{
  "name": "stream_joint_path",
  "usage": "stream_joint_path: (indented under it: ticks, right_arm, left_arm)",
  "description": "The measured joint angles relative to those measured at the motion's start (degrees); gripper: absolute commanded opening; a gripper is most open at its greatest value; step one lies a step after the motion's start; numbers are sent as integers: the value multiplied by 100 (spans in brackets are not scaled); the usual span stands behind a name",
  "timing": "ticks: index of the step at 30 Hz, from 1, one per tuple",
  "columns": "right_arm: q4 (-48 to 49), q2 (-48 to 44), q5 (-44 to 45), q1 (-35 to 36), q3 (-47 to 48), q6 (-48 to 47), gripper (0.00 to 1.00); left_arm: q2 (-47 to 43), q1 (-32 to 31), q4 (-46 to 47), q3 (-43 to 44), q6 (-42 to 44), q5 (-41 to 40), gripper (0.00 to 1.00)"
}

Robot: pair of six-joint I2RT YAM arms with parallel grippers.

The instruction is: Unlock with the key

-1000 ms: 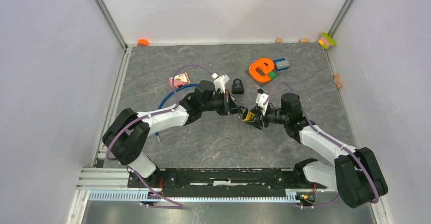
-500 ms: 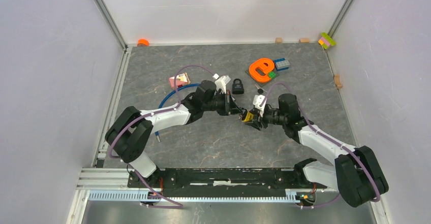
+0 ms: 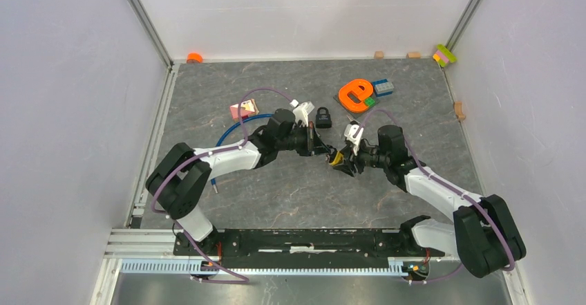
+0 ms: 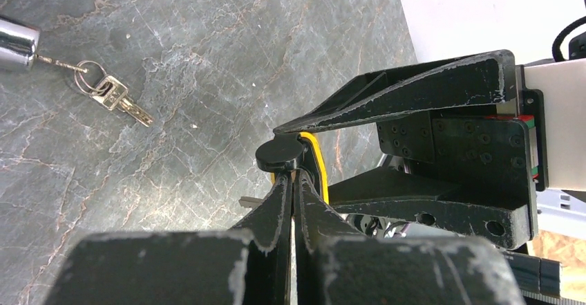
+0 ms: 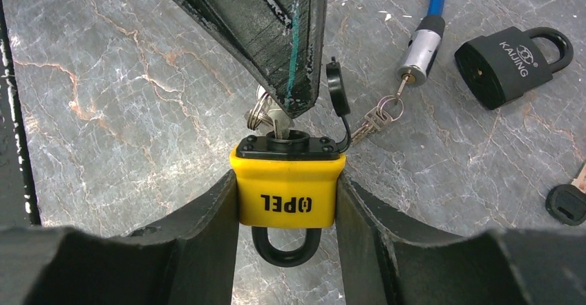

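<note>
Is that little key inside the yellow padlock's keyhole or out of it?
Inside: the silver metal key stands sunk in the keyhole on the yellow plastic padlock.

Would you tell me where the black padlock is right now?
In the top view, the black padlock lies left of the orange letter, just beyond the left arm.

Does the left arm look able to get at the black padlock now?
Probably not yet: its end effector is shut on the key in the yellow padlock, though nothing blocks the black padlock.
</note>
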Motion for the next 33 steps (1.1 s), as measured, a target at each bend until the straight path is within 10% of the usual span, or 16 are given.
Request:
stream_joint_path:
  ticks: [33]
  right_arm:
    - [-688, 33, 619, 173, 439, -404, 0]
  left_arm:
    - [142, -13, 39, 146, -262, -168, 12]
